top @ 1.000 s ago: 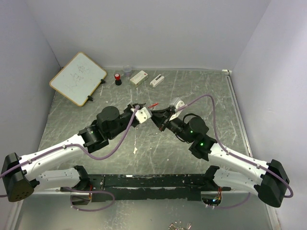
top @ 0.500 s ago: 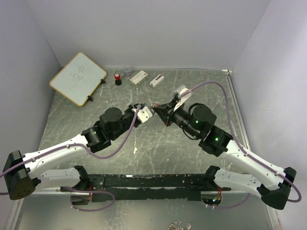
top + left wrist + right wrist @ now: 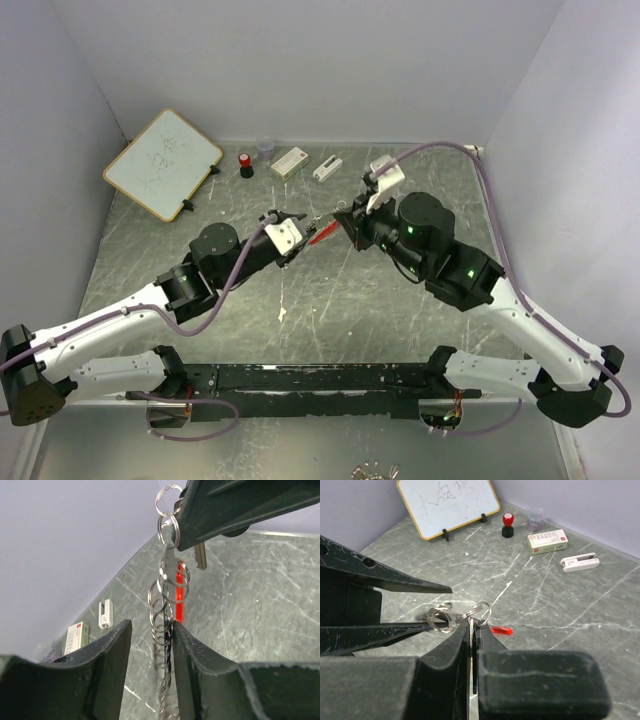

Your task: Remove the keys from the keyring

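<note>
Keyring (image 3: 321, 235) is hung mid-frame between both grippers. A key (image 3: 200, 555) is clamped in the closed right gripper (image 3: 472, 625) (mostly hidden by it), and the chain (image 3: 162, 615) is run through the left gripper (image 3: 151, 627), where the grip can't be told. Whiteboard (image 3: 447, 500) scribbles are unreadable.

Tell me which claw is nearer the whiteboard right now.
Left. The left claw sits to the right of the whiteboard; the right claw is farther right again, past the left claw.

Keyring (image 3: 167, 587) silvery, clip (image 3: 179, 600) red; table (image 3: 350, 320) grey-green, pale-streaked.
</note>
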